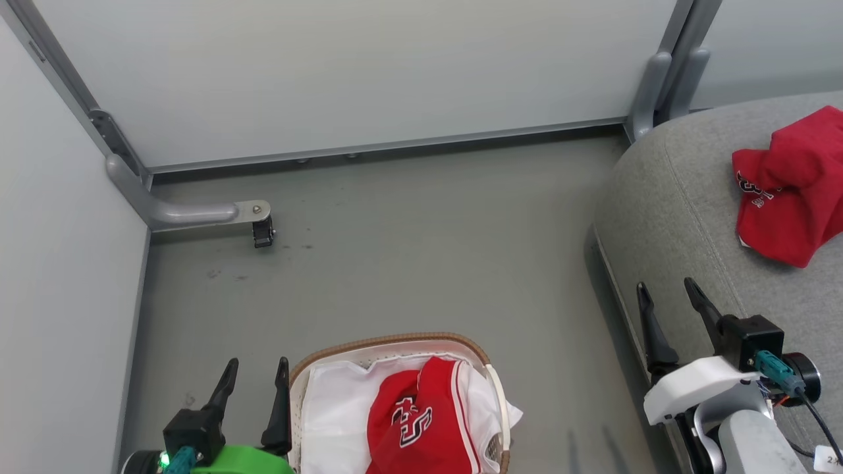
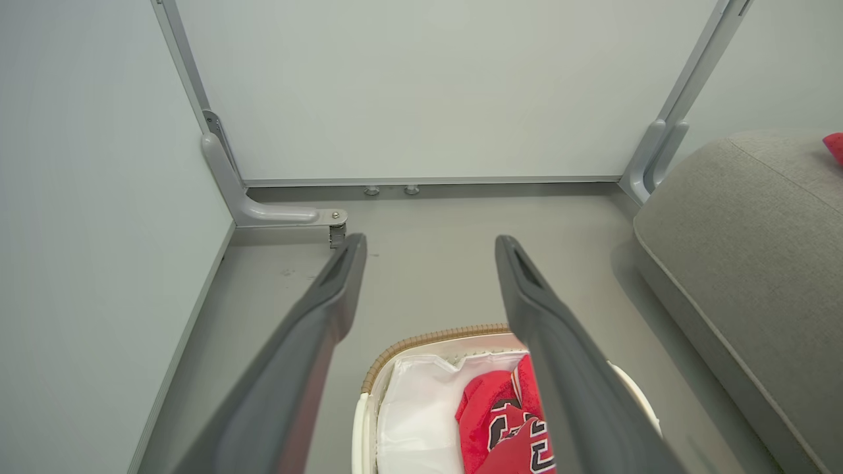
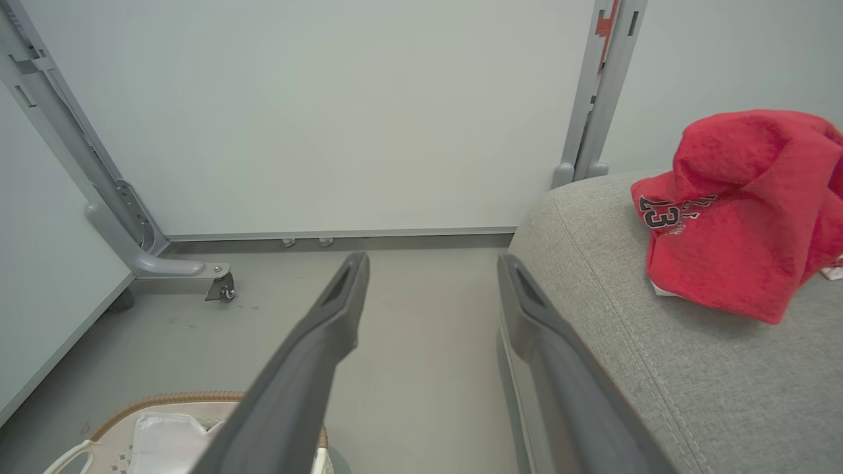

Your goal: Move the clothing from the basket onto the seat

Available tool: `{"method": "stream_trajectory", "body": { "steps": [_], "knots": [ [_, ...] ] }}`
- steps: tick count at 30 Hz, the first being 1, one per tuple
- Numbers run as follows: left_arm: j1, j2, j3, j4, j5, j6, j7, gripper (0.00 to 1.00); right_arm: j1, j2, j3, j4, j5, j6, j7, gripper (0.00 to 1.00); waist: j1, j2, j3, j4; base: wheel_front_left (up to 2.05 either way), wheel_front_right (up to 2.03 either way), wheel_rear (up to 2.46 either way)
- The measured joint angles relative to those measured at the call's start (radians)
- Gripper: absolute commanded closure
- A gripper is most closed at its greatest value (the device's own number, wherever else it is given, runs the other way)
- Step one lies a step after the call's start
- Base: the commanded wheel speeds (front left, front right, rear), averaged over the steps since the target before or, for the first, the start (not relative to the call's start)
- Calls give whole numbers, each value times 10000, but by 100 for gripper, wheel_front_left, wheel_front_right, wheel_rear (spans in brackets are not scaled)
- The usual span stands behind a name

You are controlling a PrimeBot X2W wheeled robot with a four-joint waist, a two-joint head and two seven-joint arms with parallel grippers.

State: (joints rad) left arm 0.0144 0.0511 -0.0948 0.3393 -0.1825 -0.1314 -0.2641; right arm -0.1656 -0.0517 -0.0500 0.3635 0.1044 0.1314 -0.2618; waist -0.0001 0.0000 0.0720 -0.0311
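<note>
Halfway there! One red garment (image 1: pixel 793 191) lies on the seat (image 1: pixel 672 217) at the right of the frame, the second red garment (image 1: pixel 421 424) sits in the basket (image 1: pixel 395 338) at bottom centre. Spread and empty: left tool (image 1: pixel 257 362), right tool (image 1: pixel 665 284). One lift remains, I'd say.

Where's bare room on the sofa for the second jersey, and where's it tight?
Free: the seat from its rounded corner to the red garment on the seat, and the strip beside the right gripper. The floor between basket and wall is bare too. Crowded: inside the basket, where the other red garment lies on the liner.
</note>
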Motion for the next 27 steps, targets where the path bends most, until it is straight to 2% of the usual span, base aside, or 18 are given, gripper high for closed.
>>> {"method": "stream_trajectory", "body": {
  "steps": [11, 27],
  "knots": [
    [-1128, 29, -1572, 608, -546, 0, 0, 0, -870, 19, 495, -430, 345, 0, 0, 0, 0, 0, 1180, -402, 0, 0, 0],
    [-2942, 882, -3789, 2372, -1764, 0, 0, 0, -1744, 10, 892, -802, 548, 0, 0, 0, 1, 0, 3230, -1287, 0, 0, 0]
  ]
}}
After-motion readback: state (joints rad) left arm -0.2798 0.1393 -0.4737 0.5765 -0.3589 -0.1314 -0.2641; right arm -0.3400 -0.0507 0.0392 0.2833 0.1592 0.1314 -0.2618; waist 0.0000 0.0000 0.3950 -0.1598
